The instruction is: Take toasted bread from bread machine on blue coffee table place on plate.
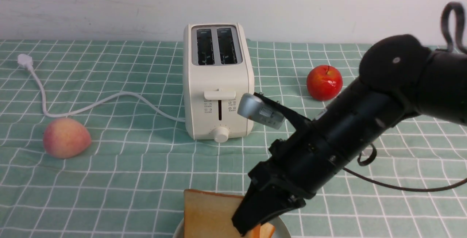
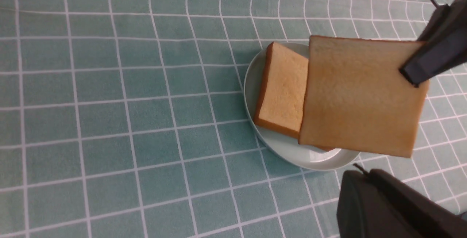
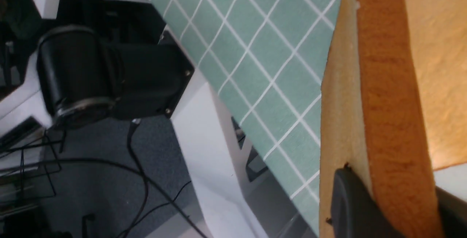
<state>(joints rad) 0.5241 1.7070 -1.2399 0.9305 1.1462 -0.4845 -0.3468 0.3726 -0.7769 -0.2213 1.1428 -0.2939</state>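
Observation:
The bread machine (image 1: 218, 81) stands at the back of the blue coffee table (image 1: 127, 165), and both its slots look empty. One slice of toasted bread (image 2: 282, 92) lies on the left part of the plate (image 2: 284, 150), at the table's near edge. My right gripper (image 1: 251, 227) is shut on a corner of a second slice (image 2: 361, 95), holding it tilted just above the plate. That slice shows edge-on, by its crust (image 3: 386, 103), in the right wrist view. My left gripper (image 2: 359, 172) hangs shut and empty high above the table.
A peach-coloured fruit (image 1: 66, 137) lies at the left and a red apple (image 1: 324, 83) right of the toaster. The toaster's white cord (image 1: 91, 104) runs left to a plug (image 1: 24, 61). The right arm (image 1: 365, 121) spans the table's right half.

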